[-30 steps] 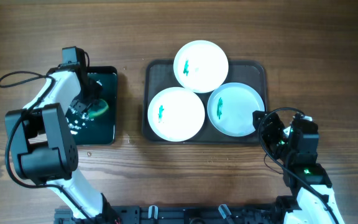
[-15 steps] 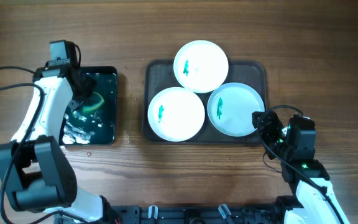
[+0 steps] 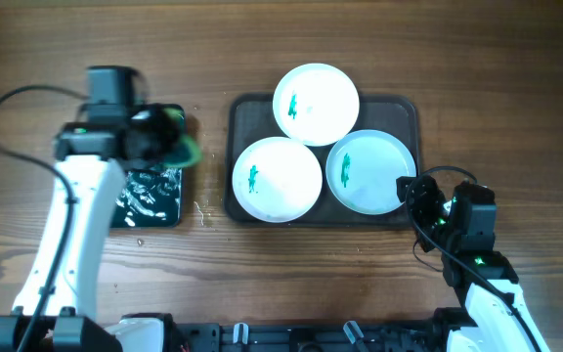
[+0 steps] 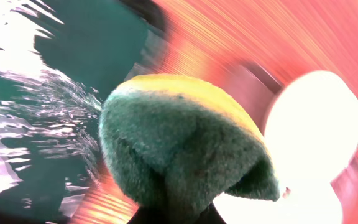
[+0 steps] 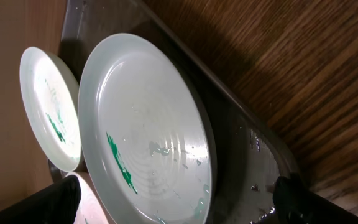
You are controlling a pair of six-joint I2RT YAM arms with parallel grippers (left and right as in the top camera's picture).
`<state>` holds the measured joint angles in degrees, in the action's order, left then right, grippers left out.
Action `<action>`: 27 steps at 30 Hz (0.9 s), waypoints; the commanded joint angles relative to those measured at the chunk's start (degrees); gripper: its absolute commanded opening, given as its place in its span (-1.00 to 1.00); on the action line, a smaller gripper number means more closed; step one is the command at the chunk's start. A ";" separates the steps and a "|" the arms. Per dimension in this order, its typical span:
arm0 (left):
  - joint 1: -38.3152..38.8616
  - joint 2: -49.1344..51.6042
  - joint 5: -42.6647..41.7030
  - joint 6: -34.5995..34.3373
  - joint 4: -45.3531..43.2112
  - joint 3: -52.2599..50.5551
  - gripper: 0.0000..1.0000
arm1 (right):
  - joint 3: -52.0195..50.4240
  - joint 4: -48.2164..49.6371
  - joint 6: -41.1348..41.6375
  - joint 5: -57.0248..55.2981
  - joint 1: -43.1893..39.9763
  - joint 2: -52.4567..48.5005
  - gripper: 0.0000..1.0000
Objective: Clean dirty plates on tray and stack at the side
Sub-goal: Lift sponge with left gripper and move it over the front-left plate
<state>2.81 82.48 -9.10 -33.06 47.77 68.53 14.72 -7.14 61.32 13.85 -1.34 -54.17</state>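
Plates (image 3: 316, 103), three, all lying on big dark tray (image 3: 242, 110), each with a green smear; far plate juts past tray's far rim, touching the two nearer ones; bluish plate (image 3: 369, 173) at tray's right end; left gripper (image 3: 169, 142) clenched on green sponge (image 4: 179, 149), above right edge of small wet black tray (image 3: 150, 200), apart from the plates; right gripper (image 3: 409, 191) released, fingers (image 5: 64, 196) spread wide at bluish plate's rim, not gripping it; wood table (image 3: 360, 284) underneath.
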 commanded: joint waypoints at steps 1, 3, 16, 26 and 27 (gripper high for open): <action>12.96 1.70 -5.20 -8.41 -1.38 -0.55 -0.92 | 0.96 -0.04 0.33 -0.98 -0.13 -0.26 0.99; 22.21 3.82 -1.66 -14.49 -5.18 -1.22 -0.92 | 0.96 -0.07 0.31 -0.98 -0.13 -0.26 0.99; 39.21 25.92 13.75 -29.09 -16.63 -1.25 -0.92 | 0.96 -1.22 0.15 -2.47 -0.13 -0.26 0.99; 32.72 25.18 5.79 -19.43 -15.50 -1.14 -0.92 | 0.96 -1.33 0.13 -2.49 -0.13 -0.26 0.99; 32.70 24.72 5.62 -19.08 -15.50 -1.07 -0.92 | 0.96 -1.33 0.11 -2.47 -0.13 -0.26 1.00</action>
<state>36.40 108.44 0.82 -57.67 32.97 67.55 14.72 -7.90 61.32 13.43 -1.34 -54.17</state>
